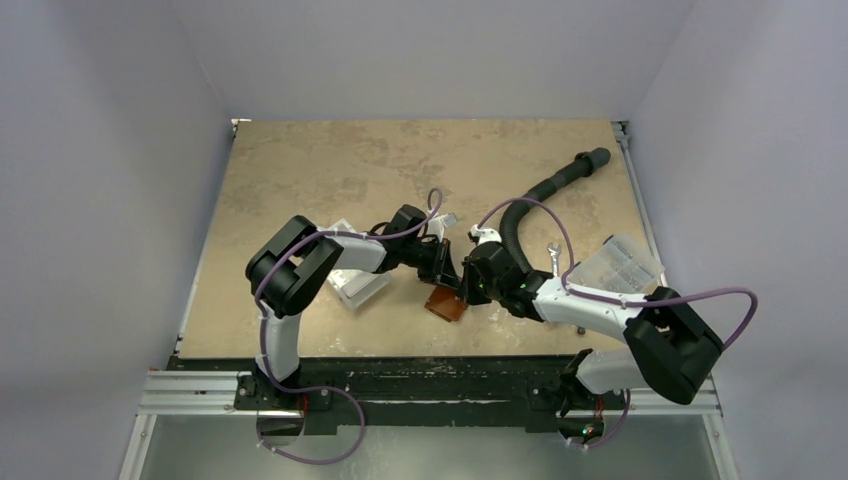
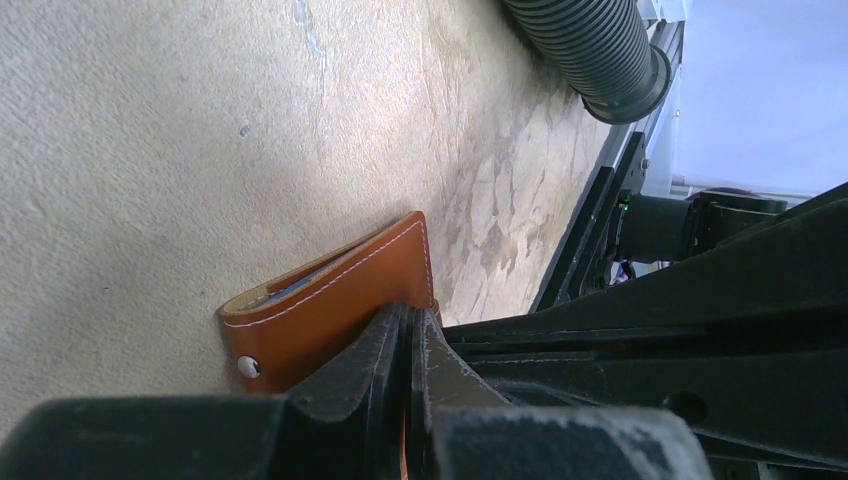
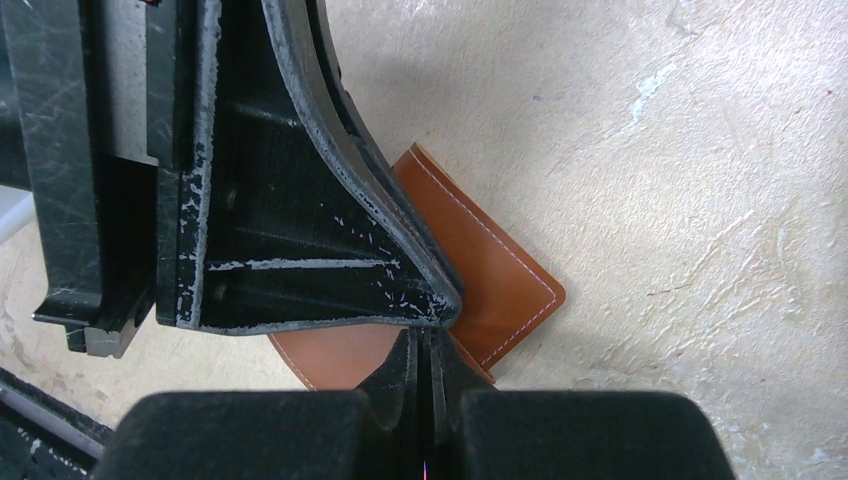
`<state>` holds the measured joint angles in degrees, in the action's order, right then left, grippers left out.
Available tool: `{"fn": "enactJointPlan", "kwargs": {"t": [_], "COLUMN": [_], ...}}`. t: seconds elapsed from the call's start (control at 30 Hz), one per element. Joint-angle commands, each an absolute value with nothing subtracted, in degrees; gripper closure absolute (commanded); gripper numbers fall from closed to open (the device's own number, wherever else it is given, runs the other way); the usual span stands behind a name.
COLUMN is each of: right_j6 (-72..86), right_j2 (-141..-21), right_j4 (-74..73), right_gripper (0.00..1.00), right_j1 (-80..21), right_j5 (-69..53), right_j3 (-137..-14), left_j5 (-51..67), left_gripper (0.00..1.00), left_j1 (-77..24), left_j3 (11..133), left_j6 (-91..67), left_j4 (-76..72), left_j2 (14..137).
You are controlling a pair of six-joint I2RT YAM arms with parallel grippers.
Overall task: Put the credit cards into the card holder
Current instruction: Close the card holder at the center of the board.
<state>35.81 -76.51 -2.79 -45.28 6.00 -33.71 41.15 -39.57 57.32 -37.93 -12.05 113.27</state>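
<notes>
The card holder is a brown leather wallet, lying folded on the table between the two arms. In the left wrist view the card holder shows its snap button and a bluish credit card edge inside the fold. My left gripper is shut on it, and a sliver of brown leather shows between the jaws of the left gripper. My right gripper is shut, its tips on the card holder right beside the left gripper's finger. Whether it pinches leather is unclear.
A clear-and-white plastic box lies under the left arm. A clear printed packet sits at the right edge. A black corrugated hose curves over the table's right half, and this same hose appears in the left wrist view.
</notes>
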Motion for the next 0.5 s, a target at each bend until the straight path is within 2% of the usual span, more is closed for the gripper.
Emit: {"fn": "enactJointPlan", "kwargs": {"t": [0.0, 0.47], "right_j6": [36.03, 33.48], "right_j2": [-75.82, -76.13], "right_j4": [-0.29, 5.06], "right_gripper": [1.00, 1.00], "right_j1": [-45.00, -45.18], "right_j5": [10.86, 3.89], "right_j3": [-33.91, -32.53], "left_j5": [38.35, 38.38], "left_gripper": [1.00, 1.00], "left_j1": [-40.28, -40.31], "left_j3": [56.57, 56.59], "left_j6": [-36.59, -36.61], "left_j4": [-9.21, -9.22], "left_j2": [115.58, 115.41]}}
